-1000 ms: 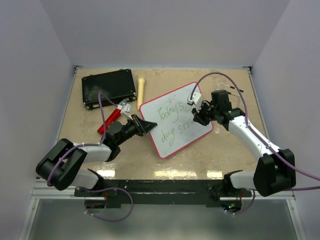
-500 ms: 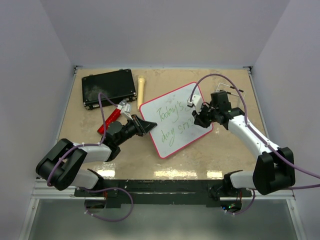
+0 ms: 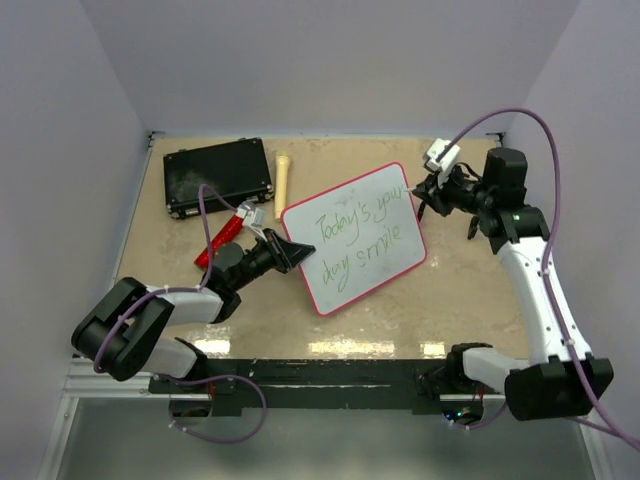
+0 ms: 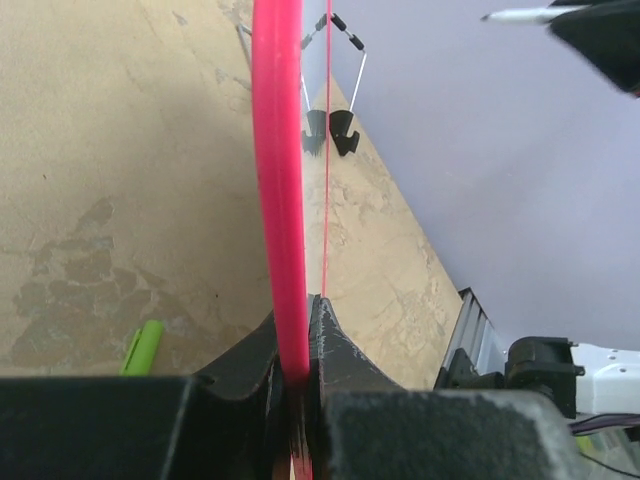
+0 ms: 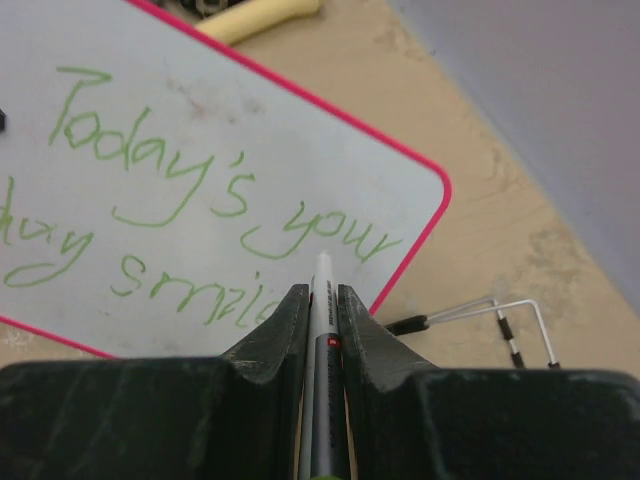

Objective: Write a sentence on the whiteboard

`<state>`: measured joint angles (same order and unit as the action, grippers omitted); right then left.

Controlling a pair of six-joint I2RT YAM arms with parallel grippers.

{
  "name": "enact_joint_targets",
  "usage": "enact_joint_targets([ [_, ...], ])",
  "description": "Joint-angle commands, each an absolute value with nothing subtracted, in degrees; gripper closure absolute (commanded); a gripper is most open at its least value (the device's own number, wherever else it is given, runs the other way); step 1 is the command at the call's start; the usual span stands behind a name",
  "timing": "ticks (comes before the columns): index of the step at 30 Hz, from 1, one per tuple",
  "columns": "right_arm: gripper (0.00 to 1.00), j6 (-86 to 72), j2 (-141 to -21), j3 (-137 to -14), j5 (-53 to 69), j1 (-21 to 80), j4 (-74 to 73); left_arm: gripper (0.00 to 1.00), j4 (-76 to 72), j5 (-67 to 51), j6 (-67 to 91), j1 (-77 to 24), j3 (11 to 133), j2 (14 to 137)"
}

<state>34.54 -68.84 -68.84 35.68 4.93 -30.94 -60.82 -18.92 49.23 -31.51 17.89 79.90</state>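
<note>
Green sentence [image 5: 225, 215] across the whiteboard [image 3: 345, 280], lying ahead of and beneath the hovering pen [image 5: 322, 268] tip, not touching. Tight pinch of the right gripper [image 5: 321, 300] on the pen, left gripper [image 4: 296, 345] clamped on the board's pink rim. Hold that clamp firm; lower the tip squarely, never dragging through fresh ink.

My fingers [image 5: 270, 355] are black, like the far-left case [image 3: 218, 177]. The board [image 3: 345, 285] is white with a red-pink rim, its sentence [image 3: 360, 236] green. The table [image 3: 470, 290] is mottled beige.
</note>
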Motion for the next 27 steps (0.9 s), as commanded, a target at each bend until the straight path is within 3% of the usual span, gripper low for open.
enact_joint_targets([
  [1, 1.00, 29.1, -62.6, -68.6, 44.6, 3.4, -27.0, 1.00, -60.4, -21.0, 37.5, -31.5, 18.2, 77.9],
  [14, 1.00, 26.6, -57.2, -66.4, 53.3, -3.3, -24.7, 1.00, -54.8, -28.0, 22.3, -28.6, 20.7, 71.4],
  [27, 1.00, 31.4, -57.0, -74.8, 57.6, -3.5, -33.8, 1.00, -61.0, -44.1, 25.0, -23.6, 29.2, 80.3],
])
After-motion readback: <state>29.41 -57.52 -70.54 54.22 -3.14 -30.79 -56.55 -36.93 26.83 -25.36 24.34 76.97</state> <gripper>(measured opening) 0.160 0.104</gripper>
